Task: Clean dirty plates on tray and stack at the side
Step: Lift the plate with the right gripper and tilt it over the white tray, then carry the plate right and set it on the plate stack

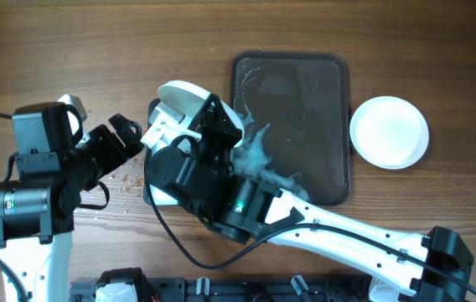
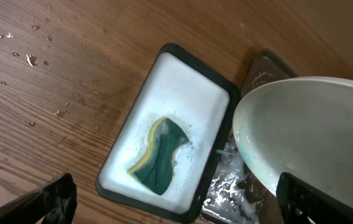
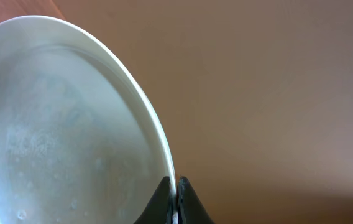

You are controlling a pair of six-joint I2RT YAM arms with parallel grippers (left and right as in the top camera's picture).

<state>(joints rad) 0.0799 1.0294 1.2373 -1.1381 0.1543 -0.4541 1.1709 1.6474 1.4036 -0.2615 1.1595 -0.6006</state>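
At nine o'clock of the tray, the right end effector is holding a white plate tilted above the tabletop, most of it hidden under the arm. The tray is lying wet and streaked with foam, with no plate showing on it. A second plate, plain white, is sitting on the tabletop just beside the tray's three o'clock rim. The left end effector is hovering near the held plate's eight o'clock side.

From the left wrist, the left end effector is standing spread wide and empty, one finger showing at each lower corner. Beneath it a sponge tray is holding suds and a green sponge. The plate is filling the three o'clock side, close to one finger; whether they are touching cannot be told.

From the right wrist, the right end effector is pinching the plate's rim at four o'clock, its fingers pressed together on the thin edge. The plate's face is glistening with droplets and a faint teal haze.

The plate is looking stiff, fairly light and likely breakable. Being soapy, it is probably slippery too, so a hold on the raised rim seems safest.
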